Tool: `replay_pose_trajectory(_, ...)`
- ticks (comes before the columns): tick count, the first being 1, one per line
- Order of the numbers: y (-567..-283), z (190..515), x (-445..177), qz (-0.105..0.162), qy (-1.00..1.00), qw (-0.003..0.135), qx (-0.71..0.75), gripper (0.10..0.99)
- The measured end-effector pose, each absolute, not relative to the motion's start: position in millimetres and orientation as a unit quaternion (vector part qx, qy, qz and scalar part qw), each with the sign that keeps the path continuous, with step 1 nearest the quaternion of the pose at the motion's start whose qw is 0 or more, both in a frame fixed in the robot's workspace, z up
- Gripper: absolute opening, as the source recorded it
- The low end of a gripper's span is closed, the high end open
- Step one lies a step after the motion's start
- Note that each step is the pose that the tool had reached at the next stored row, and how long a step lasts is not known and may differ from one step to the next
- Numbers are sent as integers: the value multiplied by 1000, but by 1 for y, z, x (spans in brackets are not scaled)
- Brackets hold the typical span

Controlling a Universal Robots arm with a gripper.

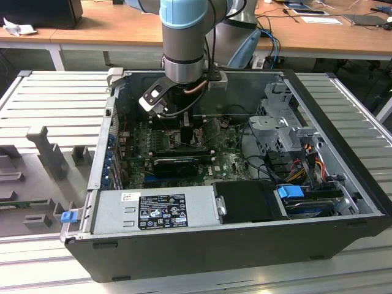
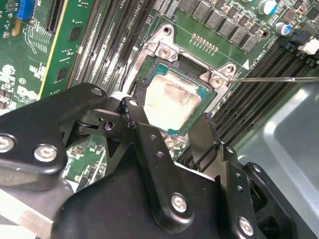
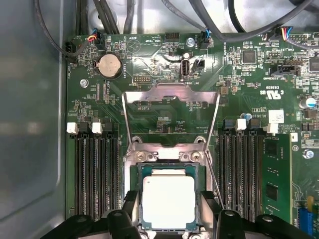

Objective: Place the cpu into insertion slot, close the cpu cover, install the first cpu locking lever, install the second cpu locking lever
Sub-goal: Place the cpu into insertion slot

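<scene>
Between fingers: cpu, lying flat in slot, looks seated.
Fingers: spread, one each side of cpu, slim gap showing; released, not clamping.
Gripper: low over slot, down inside pc case.
Cover: flipped up off slot, not closed.
Lever: thin rod sticking out free, not hooked.
Progress: step 1 looks done; cover + both levers left, so early on.
</scene>
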State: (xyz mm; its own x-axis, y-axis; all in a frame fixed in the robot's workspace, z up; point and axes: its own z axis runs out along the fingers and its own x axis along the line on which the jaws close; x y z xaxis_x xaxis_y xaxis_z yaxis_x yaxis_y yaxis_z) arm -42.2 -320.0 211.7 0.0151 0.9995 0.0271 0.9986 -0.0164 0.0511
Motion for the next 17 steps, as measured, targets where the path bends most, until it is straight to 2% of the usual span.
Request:
replay_pose_trajectory(8, -320, 224, -42, 27, 701, 8, 712, 596)
replay_pose_trajectory(9, -320, 224, -42, 27, 701, 8, 712, 529)
replay_pose_trajectory(10, -320, 225, -42, 27, 701, 8, 712, 529)
replay_pose_trajectory(11, -320, 225, -42, 27, 701, 8, 712, 400)
replay_pose_trajectory(13, -320, 226, -42, 27, 701, 8, 712, 282)
replay_pose_trajectory(14, -320, 226, -42, 27, 701, 8, 712, 282)
replay_pose_trajectory(17, -320, 228, -42, 27, 701, 8, 712, 106)
